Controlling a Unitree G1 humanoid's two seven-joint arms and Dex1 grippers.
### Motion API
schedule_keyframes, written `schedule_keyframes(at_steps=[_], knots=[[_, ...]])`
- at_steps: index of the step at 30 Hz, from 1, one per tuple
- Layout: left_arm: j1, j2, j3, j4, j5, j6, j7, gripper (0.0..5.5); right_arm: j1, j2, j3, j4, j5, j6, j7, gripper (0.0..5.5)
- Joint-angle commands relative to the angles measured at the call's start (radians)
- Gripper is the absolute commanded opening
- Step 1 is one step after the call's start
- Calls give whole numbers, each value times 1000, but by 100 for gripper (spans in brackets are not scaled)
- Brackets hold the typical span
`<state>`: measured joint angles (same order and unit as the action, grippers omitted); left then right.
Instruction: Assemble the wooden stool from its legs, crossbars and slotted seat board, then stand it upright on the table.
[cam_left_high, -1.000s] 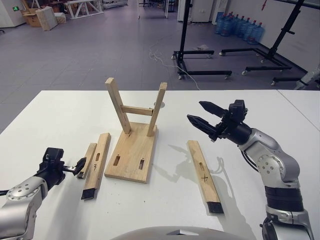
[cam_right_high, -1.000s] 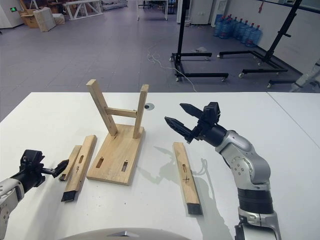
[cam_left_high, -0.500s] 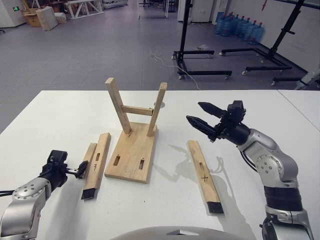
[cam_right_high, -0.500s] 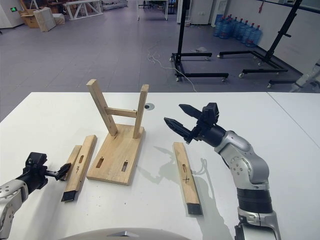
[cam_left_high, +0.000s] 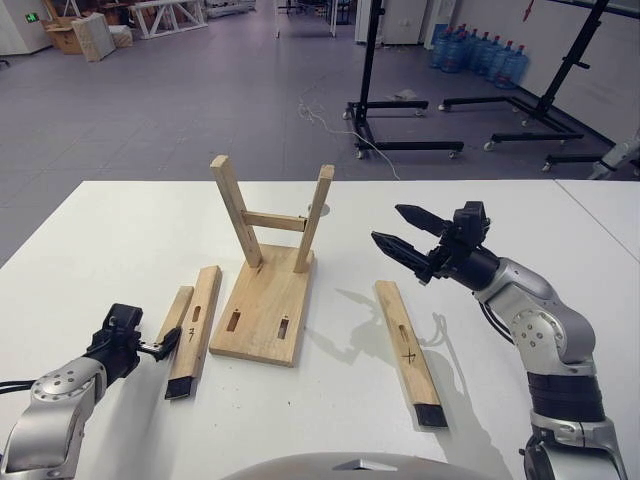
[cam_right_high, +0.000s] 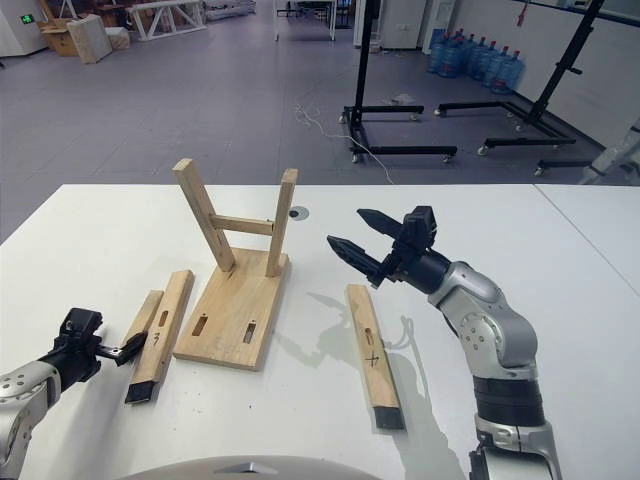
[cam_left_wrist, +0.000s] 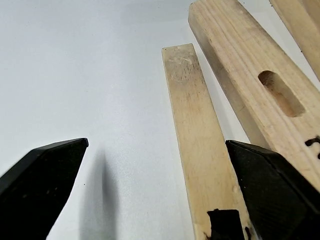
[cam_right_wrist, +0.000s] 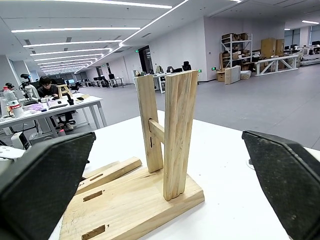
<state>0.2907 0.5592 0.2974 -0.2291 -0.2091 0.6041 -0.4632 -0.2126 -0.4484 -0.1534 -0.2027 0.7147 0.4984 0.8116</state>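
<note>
At desk (cam_left_high: 100, 240) front-left, left end effector (cam_left_high: 160, 347) has crept in on the thin crossbar's (cam_left_high: 178, 312) near end, wide open astride it, nothing held; grasp prob. next. Right end effector (cam_left_high: 388, 223) still hovers open, empty, right of seat board (cam_left_high: 262, 310) w/ 2 legs fitted.

A white table (cam_left_high: 110, 230) spans the near ground, with a small round grommet (cam_right_high: 292, 212) toward its far edge. A second table (cam_left_high: 605, 205) lies just beside it on the right. On the grey floor beyond stand black wheeled stands (cam_left_high: 410, 146), a pale cable (cam_left_high: 322, 122) trailing to their left. Blue water jugs (cam_left_high: 485, 55) cluster far right; cardboard boxes (cam_left_high: 92, 35) sit far left.
</note>
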Motion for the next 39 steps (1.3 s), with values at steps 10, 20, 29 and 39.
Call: schedule_keyframes(at_steps=[10,20,29,39], knots=[[36,16,-47,194,41,-102,-17,329,-34,4,7,25,-21,-15,-3,540],[56,8,-71,235,31,-174,-44,185,-37,3,9,36,-19,-25,-4,540],[19,1,-33,258,50,-403,1,130,-23,12,-5,22,-12,-46,-5,540],[-192,16,127,-69,94,-600,198,128,34,47,-106,-54,183,1,-20,540]])
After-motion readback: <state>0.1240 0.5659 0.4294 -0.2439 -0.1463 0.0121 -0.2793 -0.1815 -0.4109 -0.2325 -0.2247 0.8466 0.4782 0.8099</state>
